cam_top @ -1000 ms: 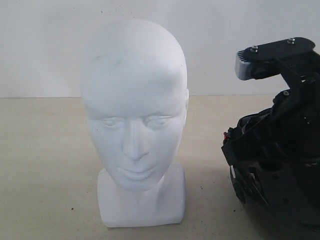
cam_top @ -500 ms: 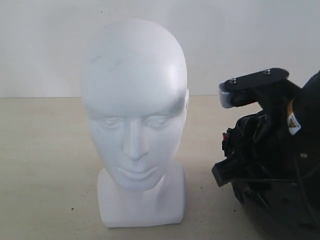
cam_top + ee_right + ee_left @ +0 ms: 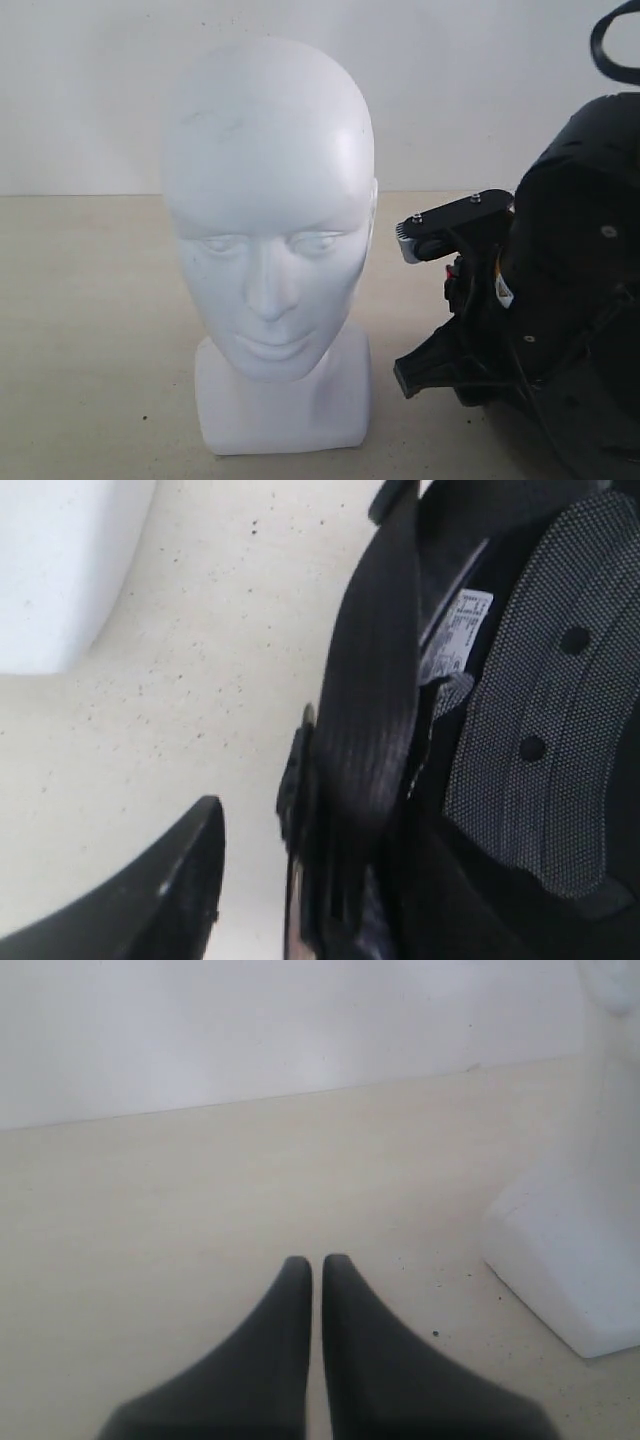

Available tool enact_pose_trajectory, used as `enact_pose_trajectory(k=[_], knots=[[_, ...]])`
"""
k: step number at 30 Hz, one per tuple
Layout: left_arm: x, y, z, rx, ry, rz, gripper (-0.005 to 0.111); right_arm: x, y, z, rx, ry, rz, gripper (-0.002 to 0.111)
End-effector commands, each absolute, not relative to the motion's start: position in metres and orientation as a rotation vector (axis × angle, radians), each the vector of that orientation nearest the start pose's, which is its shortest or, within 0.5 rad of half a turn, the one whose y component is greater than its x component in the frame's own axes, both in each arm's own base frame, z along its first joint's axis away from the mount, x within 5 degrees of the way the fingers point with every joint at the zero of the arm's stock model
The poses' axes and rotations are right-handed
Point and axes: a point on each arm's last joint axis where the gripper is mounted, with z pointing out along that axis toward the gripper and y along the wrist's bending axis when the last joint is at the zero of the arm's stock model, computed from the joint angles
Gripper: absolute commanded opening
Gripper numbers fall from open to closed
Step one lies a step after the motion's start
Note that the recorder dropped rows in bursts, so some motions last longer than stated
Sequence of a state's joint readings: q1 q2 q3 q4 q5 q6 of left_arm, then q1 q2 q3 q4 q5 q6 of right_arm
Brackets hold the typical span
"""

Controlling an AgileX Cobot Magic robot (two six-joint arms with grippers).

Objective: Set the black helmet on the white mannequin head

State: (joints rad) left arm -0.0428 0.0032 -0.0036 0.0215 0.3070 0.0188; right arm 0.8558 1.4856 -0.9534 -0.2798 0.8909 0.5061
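Note:
The white mannequin head stands upright in the middle of the table, face to the camera; its base shows in the left wrist view and a corner of it in the right wrist view. The black helmet lies at the right, mostly covered by my right arm. Its rim and mesh lining fill the right part of the right wrist view. My right gripper is open and low at the helmet's rim. One finger is outside the shell, a gap away; the other is hidden. My left gripper is shut and holds nothing, near the head's base.
The beige tabletop runs back to a plain white wall. The right arm's wrist camera block juts toward the mannequin head's right side, a short gap from it.
My right arm has come down and leftward over the helmet, its camera block dropping from head height to cheek height. Its jaws stay as wide. The head has not moved.

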Motion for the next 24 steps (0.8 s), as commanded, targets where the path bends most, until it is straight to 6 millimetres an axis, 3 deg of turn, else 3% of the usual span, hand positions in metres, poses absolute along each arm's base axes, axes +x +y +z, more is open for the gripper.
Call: enact_pose_trajectory(k=[1,16,24], knots=[[0.054,-0.002,0.185,0.059,1.789,-0.003,0.005,0.2,0.196,0.224,-0.684,2.699,-0.102,0.051],[0.054,-0.002,0.185,0.059,1.789,-0.003,0.005,0.215,0.202,0.199,-0.577,2.716,-0.15,0.051],[0.054,-0.002,0.185,0.059,1.789,-0.003,0.005,0.217,0.201,0.198,-0.524,2.706,-0.16,0.051]])
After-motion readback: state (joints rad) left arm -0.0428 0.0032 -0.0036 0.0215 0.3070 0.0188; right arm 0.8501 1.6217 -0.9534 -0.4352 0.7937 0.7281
